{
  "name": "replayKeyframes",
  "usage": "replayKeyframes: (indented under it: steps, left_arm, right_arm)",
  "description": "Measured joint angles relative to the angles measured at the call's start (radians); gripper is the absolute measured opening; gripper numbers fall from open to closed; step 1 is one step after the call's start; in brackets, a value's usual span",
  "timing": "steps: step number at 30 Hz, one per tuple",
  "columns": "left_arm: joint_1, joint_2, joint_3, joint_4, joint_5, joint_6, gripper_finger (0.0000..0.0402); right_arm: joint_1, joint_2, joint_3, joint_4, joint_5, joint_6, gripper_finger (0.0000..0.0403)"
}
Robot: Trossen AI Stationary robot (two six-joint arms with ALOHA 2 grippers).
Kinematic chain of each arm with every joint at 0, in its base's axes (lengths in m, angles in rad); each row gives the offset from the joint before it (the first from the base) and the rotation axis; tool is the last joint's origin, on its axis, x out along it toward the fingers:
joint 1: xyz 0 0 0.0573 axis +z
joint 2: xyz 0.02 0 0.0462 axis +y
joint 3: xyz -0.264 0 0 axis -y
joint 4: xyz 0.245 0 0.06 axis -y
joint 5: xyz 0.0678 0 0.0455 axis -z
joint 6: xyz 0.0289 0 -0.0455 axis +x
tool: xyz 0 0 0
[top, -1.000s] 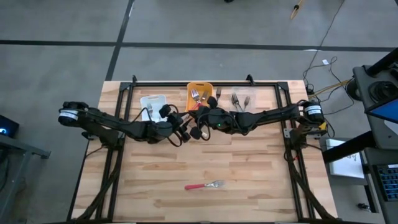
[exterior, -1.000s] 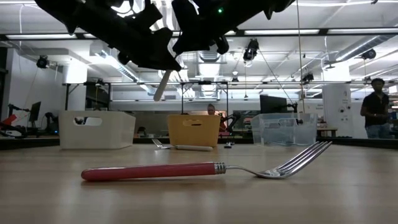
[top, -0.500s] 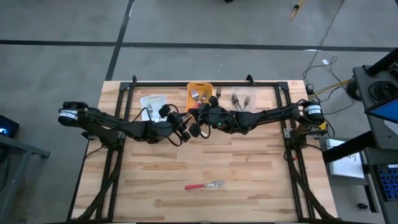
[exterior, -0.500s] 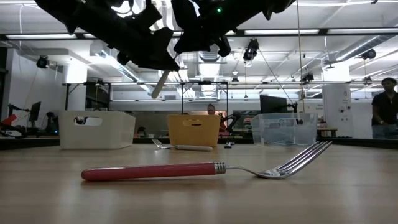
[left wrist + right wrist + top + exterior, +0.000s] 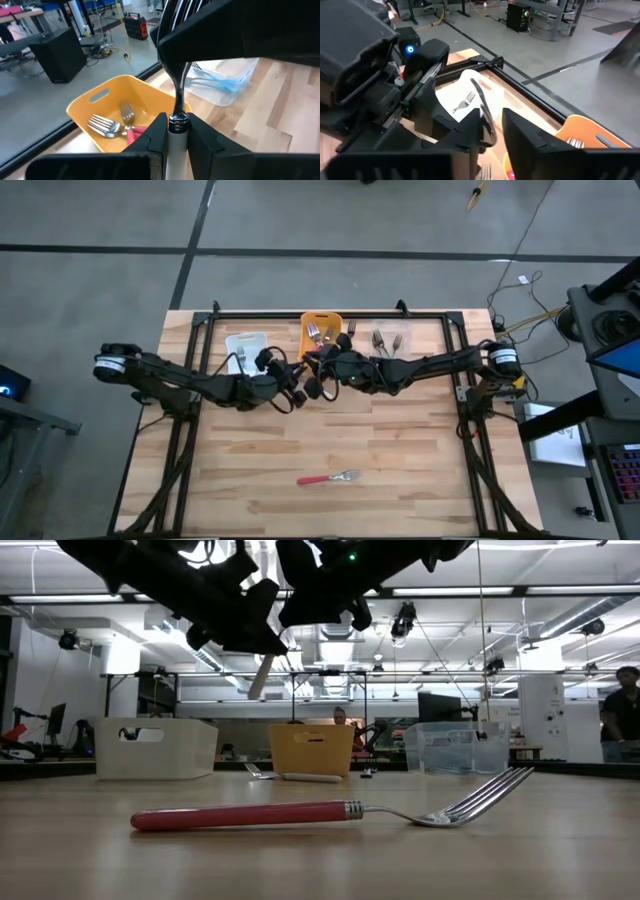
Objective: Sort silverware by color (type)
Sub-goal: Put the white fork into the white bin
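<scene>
I'm watching a hand-over in mid-air above the back middle of the surface [image 5: 420, 460], just in front of the orange bin [image 5: 322, 317]. Over the last second the left gripper [image 5: 178, 126] has been closing in, and now it is clamping the handle of the white-handled fork [image 5: 176, 146] just below its metal collar. The right gripper [image 5: 492, 132], which was pinching the fork's metal neck, is letting go: its fingers [image 5: 520, 131] are standing apart with a gap beside the neck. I'm judging that the fork is passing to the left arm, which sits nearer the white bin [image 5: 245, 338], the likely home for white handles. A red-handled fork [image 5: 328, 478] is lying alone near the front edge, unsorted, and another white-handled one is lying before the orange bin.
</scene>
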Motion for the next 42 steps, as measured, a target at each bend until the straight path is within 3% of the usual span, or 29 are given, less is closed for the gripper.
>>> replayKeyframes:
  steps: [4, 9, 17, 21, 35, 42]
  left_arm:
    - [0.004, -0.021, 0.0, -0.065, 0.007, -0.056, 0.0029]
    - [0.028, -0.081, 0.02, -0.261, 0.016, -0.16, 0.0029]
    - [0.13, -0.182, 0.14, -0.773, 0.048, -0.329, 0.0029]
    - [0.206, -0.226, 0.198, -1.025, 0.114, -0.397, 0.0029]
    - [0.609, -0.291, 0.212, -1.316, 0.741, -0.286, 0.0029]
    - [0.716, -0.231, 0.212, -1.355, 0.97, -0.274, 0.0029]
  right_arm:
    - [-0.01, -0.018, 0.0, -0.043, -0.002, -0.004, 0.0107]
    - [-0.032, -0.07, -0.002, -0.137, -0.004, -0.005, 0.0146]
    - [-0.059, -0.138, -0.002, -0.309, 0.0, -0.005, 0.0169]
    - [-0.063, -0.166, -0.002, -0.414, 0.029, -0.001, 0.0167]
    - [-0.068, -0.19, -0.037, -0.812, 0.047, -0.098, 0.0167]
    - [-0.072, -0.189, -0.102, -0.82, 0.046, -0.187, 0.0166]
